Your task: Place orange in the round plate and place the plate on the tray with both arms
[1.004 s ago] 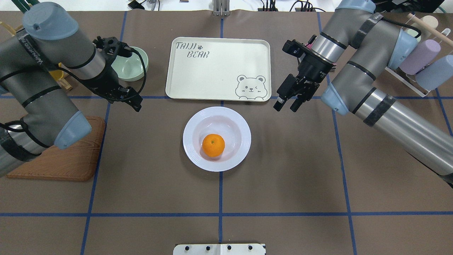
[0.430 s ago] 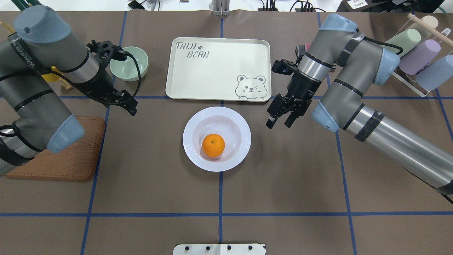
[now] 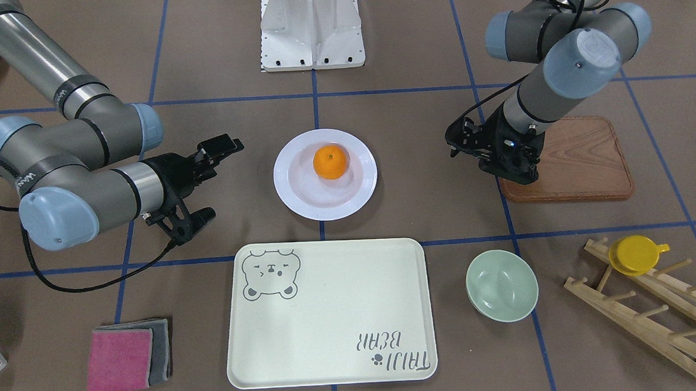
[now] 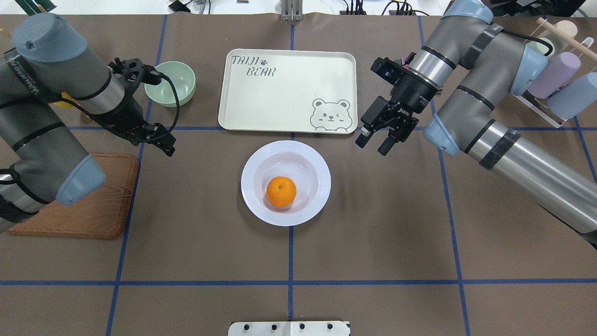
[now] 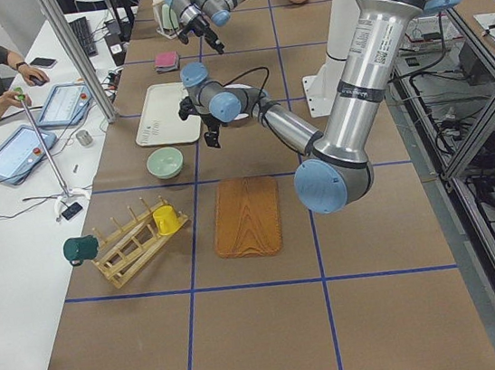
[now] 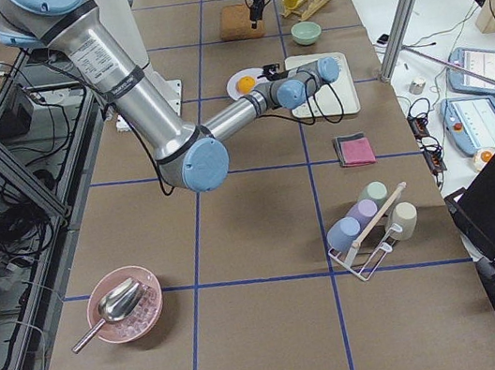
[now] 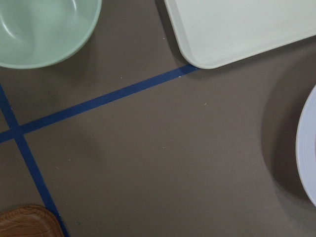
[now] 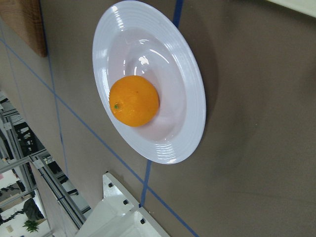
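Small bright-orange mandarin (image 4: 281,191) is sitting in the glossy white round ribbed plate (image 4: 254,163), which is resting on the brown worktop (image 4: 373,233) just short of the cream bear-print tray (image 4: 289,93). Plate is lying between both arms. Right jaws, spread, are hovering nearer its rim; left jaws are farther off, can't tell their state. Right wrist view is showing the whole plate; left wrist is catching only a rim sliver.

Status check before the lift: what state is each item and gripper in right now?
orange: resting in the round plate's well.
round plate: on the table, ungrasped, outside the tray.
tray: flat on the table, nothing on it.
right gripper: open, empty, clear of the plate.
left gripper: empty; open or shut unclear.
green bowl: upright.
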Robot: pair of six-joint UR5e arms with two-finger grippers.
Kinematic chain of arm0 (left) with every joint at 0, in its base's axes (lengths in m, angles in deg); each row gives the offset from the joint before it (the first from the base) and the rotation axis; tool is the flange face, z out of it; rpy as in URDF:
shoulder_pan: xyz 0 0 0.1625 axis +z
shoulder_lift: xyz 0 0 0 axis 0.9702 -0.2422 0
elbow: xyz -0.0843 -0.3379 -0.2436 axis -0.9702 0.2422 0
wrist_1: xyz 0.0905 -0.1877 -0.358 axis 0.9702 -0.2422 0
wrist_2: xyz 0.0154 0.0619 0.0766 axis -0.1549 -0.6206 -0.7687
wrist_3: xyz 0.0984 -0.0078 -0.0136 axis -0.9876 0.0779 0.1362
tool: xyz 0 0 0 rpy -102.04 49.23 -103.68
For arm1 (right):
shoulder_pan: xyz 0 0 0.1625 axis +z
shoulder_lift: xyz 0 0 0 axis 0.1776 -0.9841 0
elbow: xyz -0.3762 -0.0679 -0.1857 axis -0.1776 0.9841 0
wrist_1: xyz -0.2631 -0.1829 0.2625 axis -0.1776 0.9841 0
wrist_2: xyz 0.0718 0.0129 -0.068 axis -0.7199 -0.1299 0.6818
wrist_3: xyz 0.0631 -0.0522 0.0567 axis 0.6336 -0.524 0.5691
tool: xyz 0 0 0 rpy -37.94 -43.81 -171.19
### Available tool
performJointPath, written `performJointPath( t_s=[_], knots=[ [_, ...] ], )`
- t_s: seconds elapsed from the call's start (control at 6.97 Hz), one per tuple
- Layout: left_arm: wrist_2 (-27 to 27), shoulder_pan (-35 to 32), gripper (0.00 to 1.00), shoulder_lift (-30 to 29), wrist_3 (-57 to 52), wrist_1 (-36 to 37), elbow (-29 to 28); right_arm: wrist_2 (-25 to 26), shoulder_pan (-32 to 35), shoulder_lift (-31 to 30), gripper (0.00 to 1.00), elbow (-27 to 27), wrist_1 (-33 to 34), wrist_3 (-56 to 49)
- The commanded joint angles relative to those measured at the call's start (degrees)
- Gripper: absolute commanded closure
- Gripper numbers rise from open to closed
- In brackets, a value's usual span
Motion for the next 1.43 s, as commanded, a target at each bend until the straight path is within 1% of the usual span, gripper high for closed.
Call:
performJointPath(
  t_s=[0.0,0.14,0.29,0.43,0.57,0.86,1.0,1.15,1.29],
  knots=[
    [0.0,0.1,0.01,0.0,0.1,0.5,0.6,6.0,-0.2,1.8,0.0,7.1,-0.1,-0.2],
    [0.0,0.1,0.01,-0.1,0.1,0.5,0.6,10.3,-1.4,2.5,0.0,10.6,-2.4,-0.2],
    [0.0,0.1,0.01,-0.2,0.1,0.6,0.6,10.6,-1.5,2.5,0.0,12.6,-6.3,-0.1],
    [0.0,0.1,0.01,-0.2,0.1,0.6,0.6,10.5,-1.4,2.5,0.0,12.6,-7.0,-0.1],
    [0.0,0.1,0.01,-0.2,0.1,0.6,0.6,10.0,-1.3,2.4,0.0,12.4,-9.8,0.1],
    [0.2,0.1,0.01,-0.3,0.2,0.7,0.7,2.3,1.9,2.7,0.0,7.0,-9.8,7.1],
    [0.7,0.2,0.01,-0.4,0.8,0.7,0.9,0.9,1.9,2.8,0.0,6.5,-9.8,7.1],
    [0.7,0.3,0.01,-0.6,1.0,0.7,0.9,-0.4,2.0,2.9,0.0,4.7,-9.8,9.4],
    [0.8,0.4,0.01,-0.7,1.8,0.7,1.0,-0.3,1.8,3.1,0.0,2.2,-9.8,14.3]
  ],
)
